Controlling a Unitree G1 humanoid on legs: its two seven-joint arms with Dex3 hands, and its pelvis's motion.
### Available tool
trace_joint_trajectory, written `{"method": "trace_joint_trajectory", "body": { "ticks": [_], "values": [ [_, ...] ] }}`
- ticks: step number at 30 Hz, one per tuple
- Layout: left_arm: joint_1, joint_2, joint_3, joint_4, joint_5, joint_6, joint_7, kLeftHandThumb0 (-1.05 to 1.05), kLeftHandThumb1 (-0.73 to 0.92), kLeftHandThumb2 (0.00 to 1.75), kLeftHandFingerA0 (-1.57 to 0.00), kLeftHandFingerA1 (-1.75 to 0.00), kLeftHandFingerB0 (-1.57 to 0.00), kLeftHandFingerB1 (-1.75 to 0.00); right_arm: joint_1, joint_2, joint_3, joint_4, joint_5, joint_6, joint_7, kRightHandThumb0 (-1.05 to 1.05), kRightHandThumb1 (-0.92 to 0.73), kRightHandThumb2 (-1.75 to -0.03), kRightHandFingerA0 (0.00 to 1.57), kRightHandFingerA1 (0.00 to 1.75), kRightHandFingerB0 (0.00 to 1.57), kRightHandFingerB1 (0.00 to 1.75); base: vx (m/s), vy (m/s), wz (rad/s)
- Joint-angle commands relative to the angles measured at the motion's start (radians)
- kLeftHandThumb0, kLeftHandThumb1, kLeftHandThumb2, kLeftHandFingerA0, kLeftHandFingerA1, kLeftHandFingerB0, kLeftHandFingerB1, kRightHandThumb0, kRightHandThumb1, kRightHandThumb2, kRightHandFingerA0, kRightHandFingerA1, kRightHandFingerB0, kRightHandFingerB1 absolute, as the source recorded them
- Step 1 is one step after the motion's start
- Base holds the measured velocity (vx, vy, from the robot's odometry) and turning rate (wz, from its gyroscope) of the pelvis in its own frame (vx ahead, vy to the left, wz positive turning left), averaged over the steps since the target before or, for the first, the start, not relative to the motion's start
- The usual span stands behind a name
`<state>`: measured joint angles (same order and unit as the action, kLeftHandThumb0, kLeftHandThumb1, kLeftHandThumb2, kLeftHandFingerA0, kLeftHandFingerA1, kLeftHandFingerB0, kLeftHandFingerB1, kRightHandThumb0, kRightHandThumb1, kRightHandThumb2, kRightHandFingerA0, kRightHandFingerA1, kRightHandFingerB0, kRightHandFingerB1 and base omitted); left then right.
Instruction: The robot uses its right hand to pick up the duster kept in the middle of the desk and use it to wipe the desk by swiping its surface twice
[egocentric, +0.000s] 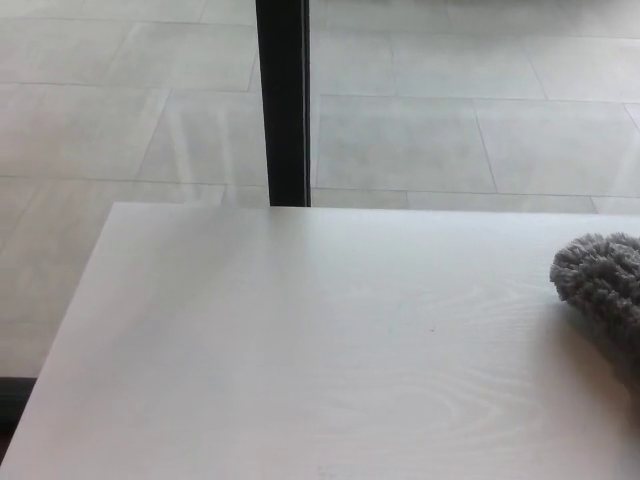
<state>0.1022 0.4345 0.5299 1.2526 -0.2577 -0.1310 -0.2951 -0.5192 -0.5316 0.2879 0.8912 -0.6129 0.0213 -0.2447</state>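
Note:
A grey fluffy duster (603, 284) shows at the right edge of the head view, its tip resting on or just above the white wood-grain desk (300, 350). Most of the duster runs out of the picture to the right. What holds it is hidden beyond the frame. Neither of my hands shows in this view.
Past the desk's far edge lies a grey tiled floor (430, 130). A black vertical post (284, 100) stands just behind the desk's far edge, left of centre. The desk's left edge runs diagonally down to the lower left corner.

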Motion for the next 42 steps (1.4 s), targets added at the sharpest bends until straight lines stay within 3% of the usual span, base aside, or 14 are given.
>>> {"method": "trace_joint_trajectory", "body": {
  "ticks": [1,5,6,11,14,15,17,18,23,24,33,34,39,42],
  "values": [
    [0.002,0.013,0.000,0.002,-0.007,-0.023,0.000,-0.50,0.74,0.62,-0.58,-0.56,-0.50,-0.44,0.068,-0.162,-0.066,-0.214,0.106,0.018,0.323,-1.05,-0.85,-0.68,0.00,0.00,0.00,0.00,0.00,0.000,0.00],
    [0.010,0.010,-0.007,-0.003,0.000,-0.030,0.006,-0.50,0.74,0.62,-0.56,-0.58,-0.51,-0.46,0.150,-0.211,-0.162,-0.327,0.169,0.028,0.324,-1.05,-0.84,-0.68,0.00,0.00,0.00,0.00,0.00,0.000,0.00],
    [0.010,0.008,-0.006,-0.003,-0.002,-0.031,0.006,-0.50,0.74,0.62,-0.57,-0.58,-0.50,-0.46,0.174,-0.234,-0.184,-0.354,0.175,0.020,0.324,-1.04,-0.67,-1.10,0.00,0.19,0.00,0.01,0.00,0.000,0.00],
    [0.031,0.004,-0.014,-0.007,0.002,-0.041,-0.013,-0.50,0.74,0.62,-0.56,-0.55,-0.48,-0.45,0.344,-0.286,-0.416,-0.489,0.308,-0.017,0.327,-1.04,-0.85,-0.67,0.00,0.00,0.00,0.00,0.00,0.000,0.00],
    [0.025,0.002,0.015,0.002,-0.031,-0.001,-0.010,-0.50,0.69,0.61,-0.55,-0.58,-0.50,-0.45,0.529,-0.245,-0.701,-0.584,0.439,-0.077,0.286,-0.93,-0.66,-1.13,0.00,0.35,0.00,0.23,0.00,0.000,0.00],
    [0.032,0.001,0.009,0.002,-0.023,-0.010,-0.010,-0.53,0.68,0.62,-0.55,-0.57,-0.48,-0.45,0.569,-0.222,-0.760,-0.598,0.440,-0.084,0.253,-0.95,-0.69,-1.09,0.80,1.16,0.02,0.48,0.00,0.000,0.00],
    [0.040,0.002,0.000,0.002,-0.012,-0.023,-0.009,-0.53,0.68,0.62,-0.55,-0.57,-0.48,-0.45,0.621,-0.187,-0.844,-0.615,0.443,-0.094,0.200,-0.95,-0.69,-1.09,0.80,1.16,0.02,0.48,0.00,0.000,0.00],
    [0.040,0.002,0.000,0.002,-0.011,-0.024,-0.003,-0.51,0.72,0.61,-0.56,-0.56,-0.51,-0.45,0.658,-0.160,-0.910,-0.573,0.459,-0.117,0.147,-0.93,-0.88,-0.67,0.37,0.87,0.12,0.53,0.00,0.000,0.00],
    [0.037,0.013,0.017,0.007,-0.028,-0.001,-0.008,-0.51,0.72,0.61,-0.55,-0.58,-0.53,-0.46,0.732,-0.095,-1.061,-0.472,0.528,-0.100,0.100,-0.84,-0.89,-0.66,0.43,0.83,0.13,0.62,0.00,0.000,0.00],
    [0.041,0.017,0.012,0.007,-0.022,-0.007,-0.010,-0.52,0.75,0.62,-0.53,-0.55,-0.49,-0.44,0.740,-0.056,-1.119,-0.452,0.598,-0.090,0.115,-0.80,-0.76,-0.70,0.89,1.63,0.20,0.64,0.00,0.000,0.00],
    [0.037,0.025,0.019,0.014,-0.027,0.026,0.014,-0.51,0.71,0.61,-0.64,-0.57,-0.51,-0.44,0.656,0.072,-1.387,-0.082,0.910,-0.062,0.183,-0.85,-0.77,-0.64,0.58,0.91,0.07,0.63,0.00,0.000,0.00],
    [0.039,0.025,0.023,0.017,-0.030,0.018,0.016,-0.50,0.72,0.62,-0.58,-0.59,-0.52,-0.46,0.619,0.084,-1.482,-0.040,1.027,0.020,0.240,-0.88,-0.67,-1.02,0.41,0.77,0.03,0.38,0.00,0.000,0.00],
    [0.041,0.030,0.032,0.021,-0.036,0.012,0.018,-0.52,0.69,0.60,-0.56,-0.59,-0.52,-0.46,0.598,0.087,-1.526,0.079,1.046,0.020,0.284,-0.77,-0.85,-0.65,0.29,0.78,0.00,0.17,0.00,0.000,0.00],
    [0.026,0.038,0.017,0.022,-0.016,0.020,0.067,-0.54,0.71,0.61,-0.62,-0.58,-0.56,-0.45,0.600,0.106,-1.529,0.163,1.036,0.026,0.302,-0.83,-0.67,-1.05,0.38,0.79,0.00,0.38,0.00,0.000,0.00]
  ]
}}
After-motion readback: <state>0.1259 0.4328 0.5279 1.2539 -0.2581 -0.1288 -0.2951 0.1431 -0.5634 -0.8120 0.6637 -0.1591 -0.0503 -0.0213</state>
